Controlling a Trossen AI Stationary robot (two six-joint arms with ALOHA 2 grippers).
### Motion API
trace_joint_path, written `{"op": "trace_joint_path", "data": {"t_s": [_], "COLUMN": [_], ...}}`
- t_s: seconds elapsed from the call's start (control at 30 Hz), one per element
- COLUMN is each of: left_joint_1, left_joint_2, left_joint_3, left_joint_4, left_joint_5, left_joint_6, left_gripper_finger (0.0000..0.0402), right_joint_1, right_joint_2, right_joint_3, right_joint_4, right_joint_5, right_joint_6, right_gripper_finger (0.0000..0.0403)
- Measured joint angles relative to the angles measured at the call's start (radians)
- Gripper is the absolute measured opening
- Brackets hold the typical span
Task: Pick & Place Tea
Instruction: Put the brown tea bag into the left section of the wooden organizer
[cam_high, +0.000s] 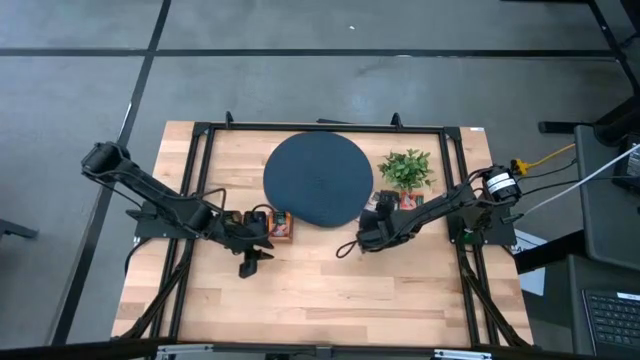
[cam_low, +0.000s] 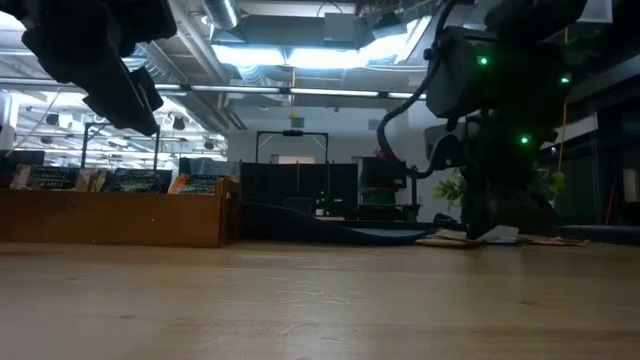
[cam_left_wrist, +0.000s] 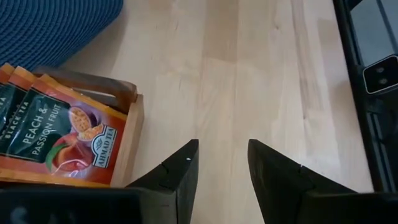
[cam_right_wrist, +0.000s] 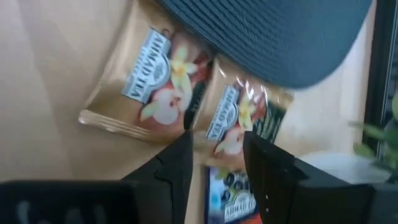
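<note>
Several tea sachets (cam_right_wrist: 158, 78) lie flat on the table beside the round dark disc (cam_high: 315, 180): two pale gold ones and a blue one (cam_right_wrist: 227, 193). My right gripper (cam_right_wrist: 217, 168) is open and low over them, its fingers on either side of the blue sachet's end; it also shows in the high view (cam_high: 362, 240). More orange-red and dark sachets (cam_left_wrist: 59, 140) stand on edge in a small wooden box (cam_high: 282, 226). My left gripper (cam_left_wrist: 222, 168) is open and empty over bare wood, just near-side of the box (cam_high: 252, 262). My right gripper comes at the sachets from above, slanting toward the disc. Whether its fingertips (cam_right_wrist: 177, 165) touch the blue sachet or the pale gold one (cam_right_wrist: 239, 121) beside it, I cannot tell.
A small green plant (cam_high: 406, 168) stands right of the disc, close behind the loose sachets. A black frame (cam_high: 200, 135) runs around the tabletop. Bare wood lies along the table's near half (cam_high: 320, 300).
</note>
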Motion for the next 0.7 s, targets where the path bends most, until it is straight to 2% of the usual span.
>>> {"op": "trace_joint_path", "data": {"t_s": [0.13,0.37,0.57,0.7], "left_joint_1": [0.000,0.000,0.000,0.000], "left_joint_2": [0.006,0.006,0.006,0.006], "left_joint_3": [0.000,0.000,0.000,0.000], "left_joint_4": [0.003,0.025,0.025,0.026], "left_joint_5": [-0.015,-0.028,-0.030,-0.050], "left_joint_6": [0.001,0.018,0.018,0.018], "left_gripper_finger": [0.0134,0.0132,0.0132,0.0132], "right_joint_1": [-0.015,-0.090,-0.103,-0.083], "right_joint_2": [0.000,-0.011,-0.016,-0.010], "right_joint_3": [0.000,-0.038,-0.054,-0.030], "right_joint_4": [0.059,0.192,0.219,0.216], "right_joint_5": [-0.031,-0.258,-0.336,-0.375], "right_joint_6": [-0.111,-0.114,-0.023,0.006], "right_gripper_finger": [0.0143,0.0133,0.0097,0.0053]}}
